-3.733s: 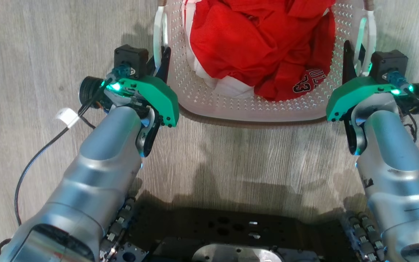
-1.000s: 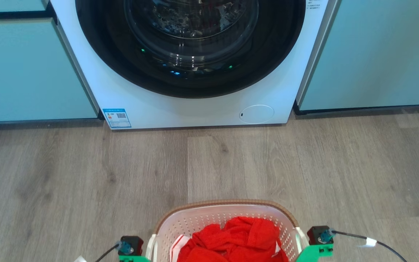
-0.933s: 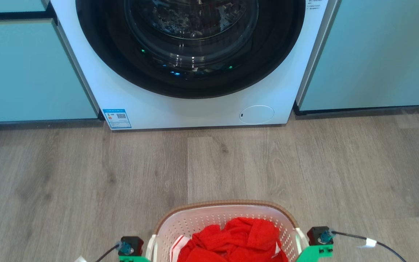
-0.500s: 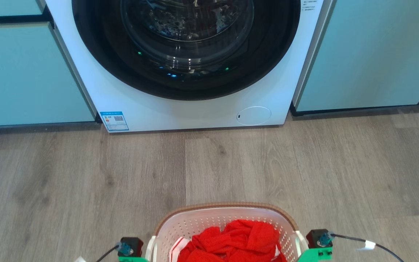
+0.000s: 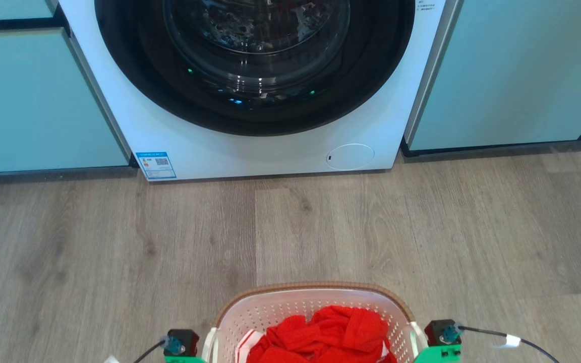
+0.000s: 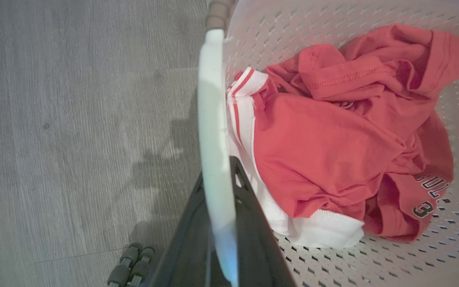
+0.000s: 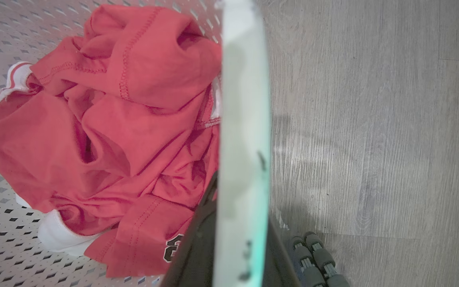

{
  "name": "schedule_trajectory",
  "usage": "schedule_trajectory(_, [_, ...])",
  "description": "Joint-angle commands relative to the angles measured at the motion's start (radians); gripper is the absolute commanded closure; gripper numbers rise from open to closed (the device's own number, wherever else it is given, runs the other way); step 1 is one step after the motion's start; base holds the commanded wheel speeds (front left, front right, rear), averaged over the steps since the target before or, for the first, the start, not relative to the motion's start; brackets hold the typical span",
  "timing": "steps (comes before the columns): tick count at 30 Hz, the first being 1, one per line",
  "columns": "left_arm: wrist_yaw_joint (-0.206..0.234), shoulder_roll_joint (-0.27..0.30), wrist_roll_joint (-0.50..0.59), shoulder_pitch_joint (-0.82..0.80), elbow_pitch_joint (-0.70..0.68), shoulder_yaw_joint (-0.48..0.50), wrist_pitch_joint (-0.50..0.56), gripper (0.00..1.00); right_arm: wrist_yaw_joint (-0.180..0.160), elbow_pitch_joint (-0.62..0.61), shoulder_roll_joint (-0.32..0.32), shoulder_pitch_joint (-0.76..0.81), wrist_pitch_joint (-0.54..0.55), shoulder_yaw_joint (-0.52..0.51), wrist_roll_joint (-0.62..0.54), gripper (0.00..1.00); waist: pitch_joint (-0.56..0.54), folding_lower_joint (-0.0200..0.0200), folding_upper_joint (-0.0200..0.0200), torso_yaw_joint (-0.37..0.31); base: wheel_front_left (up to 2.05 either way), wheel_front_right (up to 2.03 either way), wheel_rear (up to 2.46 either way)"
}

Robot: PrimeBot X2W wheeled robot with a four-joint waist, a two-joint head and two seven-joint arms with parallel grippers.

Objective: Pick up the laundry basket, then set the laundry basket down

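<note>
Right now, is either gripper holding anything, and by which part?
Yes: the laundry basket, by its two white side handles. The left gripper is closed on the left handle, and the right gripper is closed on the right handle.

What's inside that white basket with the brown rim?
The laundry basket holds crumpled red clothing with white trim and dark lettering. The basket's bare perforated floor shows around the heap. Whatever lies beneath the cloth is covered.
</note>
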Motion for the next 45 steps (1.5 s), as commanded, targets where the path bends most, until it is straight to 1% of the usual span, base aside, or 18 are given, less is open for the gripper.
schedule_trajectory(1, [0.007, 0.031, -0.008, -0.052, 0.008, 0.018, -0.006, 1.00, 0.000, 0.001, -0.008, -0.028, -0.018, 0.021, 0.003, 1.00, 0.002, 0.0001, 0.0000, 0.000, 0.00, 0.00, 0.00])
schedule_trajectory(9, [0.008, 0.031, -0.013, -0.063, 0.009, 0.015, -0.009, 1.00, 0.000, 0.009, -0.008, -0.051, -0.026, 0.039, 0.022, 1.00, 0.025, 0.0001, 0.0000, -0.002, 0.00, 0.00, 0.00])
schedule_trajectory(21, [0.012, 0.034, -0.012, -0.148, 0.010, 0.013, -0.026, 1.00, 0.000, 0.016, -0.008, -0.151, -0.054, 0.056, 0.031, 1.00, 0.129, 0.0001, 0.0000, -0.006, 0.00, 0.00, 0.00])
schedule_trajectory(26, [0.017, 0.038, -0.003, -0.223, 0.010, 0.011, -0.037, 1.00, 0.000, 0.024, -0.008, -0.231, -0.072, 0.058, 0.028, 1.00, 0.220, 0.0001, 0.0000, -0.004, 0.00, 0.00, 0.00])
schedule_trajectory(37, [0.027, 0.038, 0.015, -0.432, 0.010, 0.011, -0.070, 1.00, 0.000, 0.050, -0.008, -0.440, -0.120, 0.040, -0.005, 1.00, 0.478, 0.0001, 0.0000, 0.013, 0.00, 0.00, 0.00])
schedule_trajectory(41, [0.032, 0.037, 0.018, -0.502, 0.010, 0.015, -0.084, 1.00, 0.000, 0.053, -0.008, -0.504, -0.135, 0.019, -0.031, 1.00, 0.564, 0.0001, 0.0000, 0.017, 0.00, 0.00, 0.00])
schedule_trajectory(45, [0.036, 0.037, 0.025, -0.555, 0.010, 0.014, -0.097, 1.00, 0.000, 0.053, -0.015, -0.542, -0.135, -0.023, -0.078, 1.00, 0.634, 0.0001, 0.0000, 0.019, 0.00, 0.00, 0.00])
